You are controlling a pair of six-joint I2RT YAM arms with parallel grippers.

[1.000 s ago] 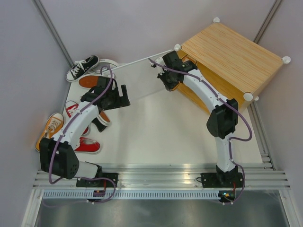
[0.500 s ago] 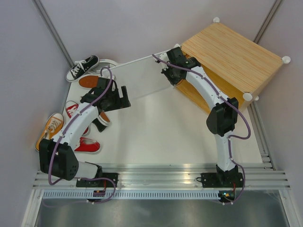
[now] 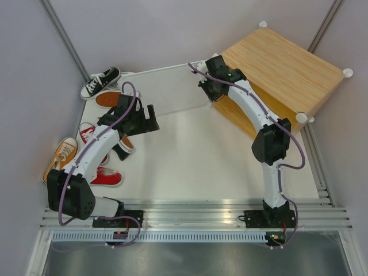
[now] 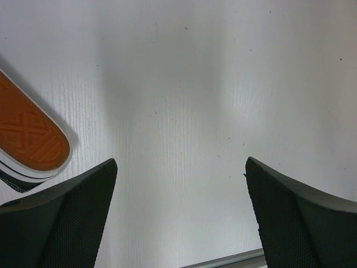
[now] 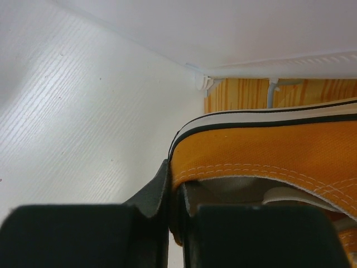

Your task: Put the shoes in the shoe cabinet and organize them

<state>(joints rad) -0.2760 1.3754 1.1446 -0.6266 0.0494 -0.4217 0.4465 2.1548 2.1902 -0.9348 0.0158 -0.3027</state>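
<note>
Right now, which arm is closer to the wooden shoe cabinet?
The right. The right gripper is at the shoe cabinet's open front, clamped on an orange sneaker's collar. The left gripper hangs open far across the table, beside the loose sneakers.

Shoe cabinet [image 3: 282, 63] far right, wood-grain top up. Its frosted door panel [image 3: 167, 89] stands open, stretching left over the white table [image 3: 190, 161]. The right arm reaches far, with the right gripper [image 3: 210, 92] at the cabinet's open front by the door corner, jaws closed on an orange sneaker's collar. The left gripper [image 3: 153, 118] hangs just near of the panel, fingers spread. Left side, far to near: black sneaker [image 3: 99, 82], sole-up shoe [image 3: 109, 99], red sneaker [image 3: 86, 131], orange sneaker [image 3: 60, 158], second red sneaker [image 3: 105, 177]. A dark shoe [image 3: 122, 146] lies partly under the left arm.
</note>
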